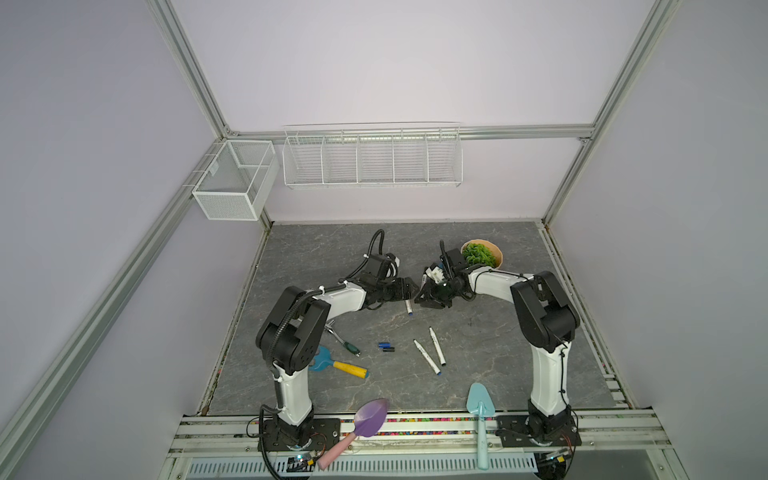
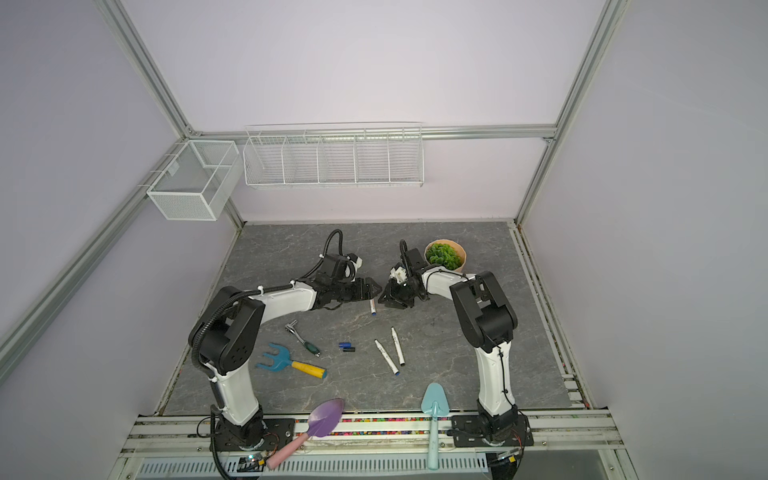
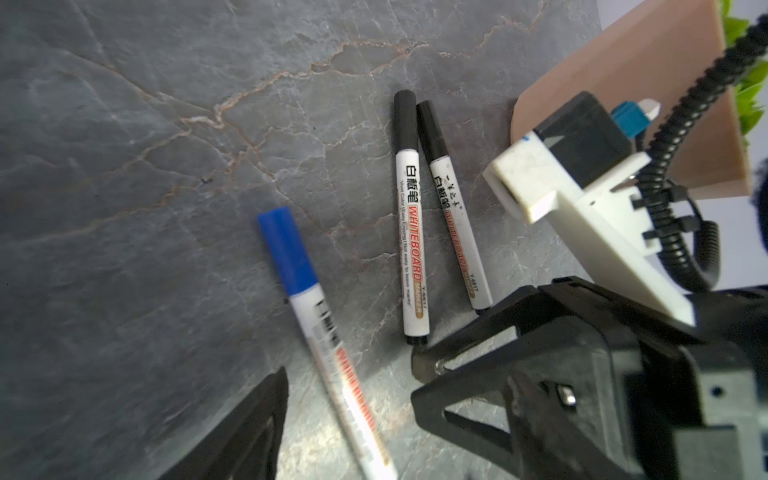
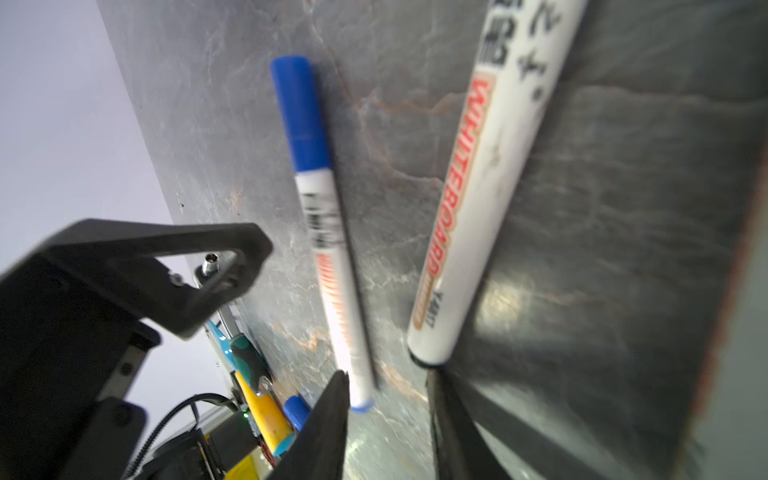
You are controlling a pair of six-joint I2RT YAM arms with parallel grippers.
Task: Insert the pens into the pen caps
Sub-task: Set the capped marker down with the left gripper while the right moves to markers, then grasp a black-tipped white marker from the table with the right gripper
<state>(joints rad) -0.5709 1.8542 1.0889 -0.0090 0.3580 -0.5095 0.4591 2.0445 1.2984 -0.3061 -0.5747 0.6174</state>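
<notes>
Over the middle of the grey marbled tabletop (image 1: 332,257) the left black claw (image 2: 376,288) stands spread and empty above a blue-capped white marker pen (image 3: 316,316). The right black claw (image 4: 388,376) is slightly parted, pinching nothing, at the tail of one of two black-capped white markers (image 3: 409,232) (image 3: 455,232). Nearer the front lie two uncapped white pens (image 1: 424,355) (image 1: 436,345), with a loose blue cap (image 1: 384,344) and a loose black cap (image 1: 388,350) near them.

Soft even light, faint shadows. Top views bow at the edges; wrist views blur, tabletop (image 4: 505,299) glares.
</notes>
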